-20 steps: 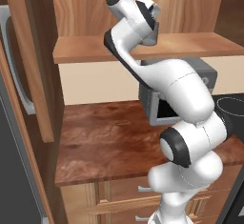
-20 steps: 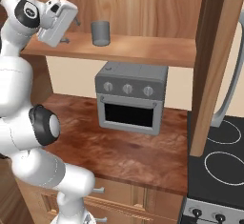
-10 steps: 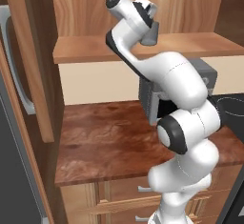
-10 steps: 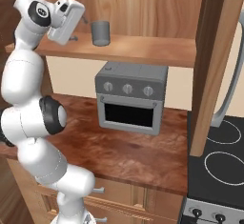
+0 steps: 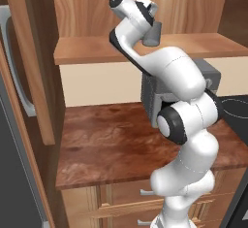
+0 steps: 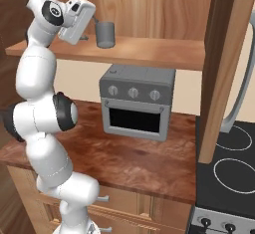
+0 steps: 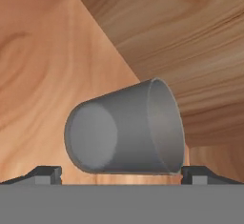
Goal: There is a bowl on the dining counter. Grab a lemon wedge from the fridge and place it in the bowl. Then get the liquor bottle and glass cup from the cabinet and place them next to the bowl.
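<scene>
The glass cup (image 6: pixel 105 34) is a grey translucent tumbler standing upright on the light-wood shelf of the cabinet (image 6: pixel 149 54). It also shows behind my hand in the left base view as the glass cup (image 5: pixel 153 34) on the cabinet shelf (image 5: pixel 97 52). My gripper (image 6: pixel 87 33) is raised to shelf height just left of the cup, open. In the hand view the glass cup (image 7: pixel 126 132) is close, framed between my two fingertips (image 7: pixel 47 174), and the gripper (image 7: pixel 123 176) has not touched it.
A grey toaster oven (image 6: pixel 137 101) sits on the reddish wood counter (image 6: pixel 139 161) below the shelf. A black stove (image 6: pixel 229 168) lies to the right. The dark brown cabinet door (image 6: pixel 224 68) hangs open on the right. A grey fridge door stands at left.
My hand has moved along the shelf toward the cup and my elbow has swung. The jaws have stayed open. The cup has not moved.
</scene>
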